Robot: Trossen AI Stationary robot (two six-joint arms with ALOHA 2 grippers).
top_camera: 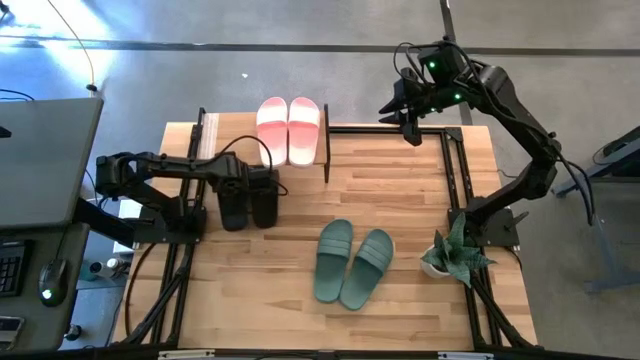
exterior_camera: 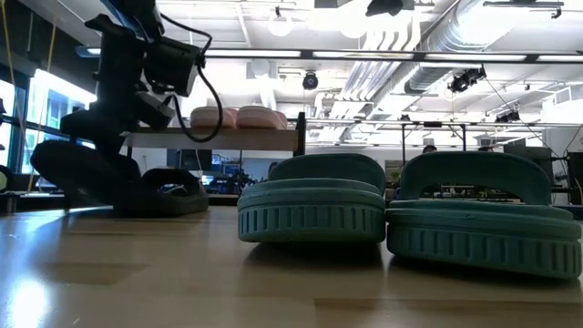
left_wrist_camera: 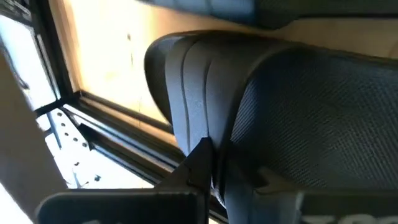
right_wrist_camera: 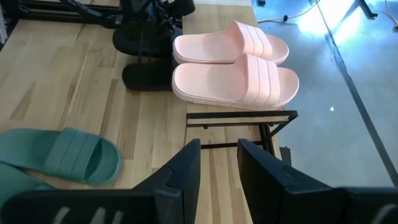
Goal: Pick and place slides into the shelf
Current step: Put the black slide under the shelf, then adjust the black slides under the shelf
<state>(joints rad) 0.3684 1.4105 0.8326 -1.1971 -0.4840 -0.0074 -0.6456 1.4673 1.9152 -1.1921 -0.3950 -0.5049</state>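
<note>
A black pair of slides (top_camera: 250, 203) lies on the table in front of the shelf (top_camera: 327, 150). My left gripper (top_camera: 262, 180) is down over the pair's far ends, shut on one black slide (left_wrist_camera: 292, 106). The other black slide (exterior_camera: 173, 193) lies flat on its sole beside it. A pale pink pair (top_camera: 289, 129) rests on the shelf's top board (exterior_camera: 219, 138). The sage green pair (top_camera: 352, 263) lies soles down near the table's middle. My right gripper (right_wrist_camera: 217, 155) hangs open, high above the table's far right, with nothing between its fingers. My left gripper pinches the edge of the black slide's wide strap (left_wrist_camera: 214, 134) between its two fingers (left_wrist_camera: 196, 165). The fingers come slanting down from the table's left side. The slide is tilted, with one end raised off the table.
A small potted plant (top_camera: 455, 255) stands at the table's right edge. Black frame rails (top_camera: 455, 170) run along the left and right sides. Bare board lies between the green pair and the shelf.
</note>
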